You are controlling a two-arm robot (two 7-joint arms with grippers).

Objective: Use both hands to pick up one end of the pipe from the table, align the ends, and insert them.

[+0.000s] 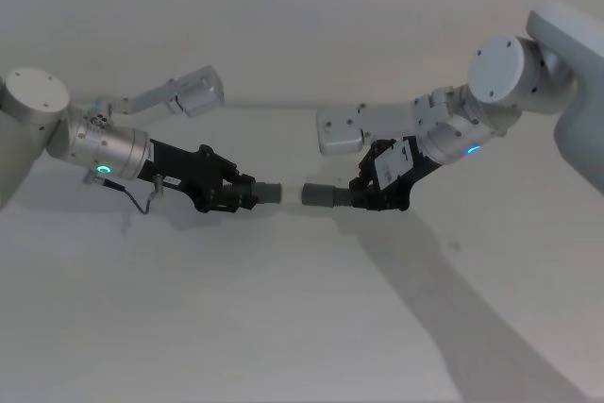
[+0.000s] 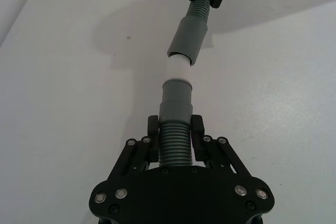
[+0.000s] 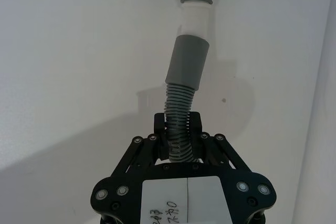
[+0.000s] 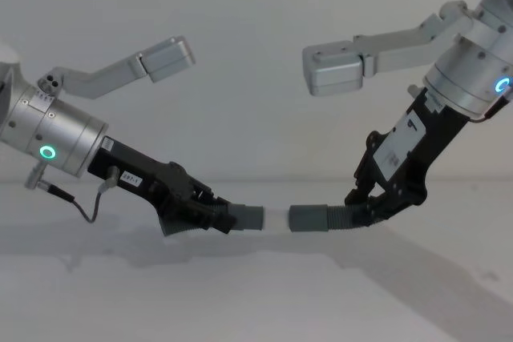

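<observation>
Two hose pieces meet end to end above the table [image 1: 283, 327]. On the left, the left gripper [image 1: 241, 197] is clamped on the corrugated part of the shorter hose piece [image 2: 176, 129], whose whitish spigot [image 2: 177, 66] points rightward into the plain cuff [image 4: 309, 219] of the other hose piece [image 3: 181, 114]. That piece sits pinched in the right gripper [image 1: 363, 197], angled down from the right.

I'm seeing the table [image 1: 283, 327] showing matt and smooth, greyish white. Above it, both hose pieces [image 2: 176, 142] are looking like ribbed, dull dark-grey plastic, their cuffs [image 3: 188, 61] smooth and matt, the spigot [image 2: 177, 67] whitish. The grippers' fingers [image 2: 197, 127] are reading as black matt plastic, the wrists [image 4: 52, 130] as brushed silver metal.
</observation>
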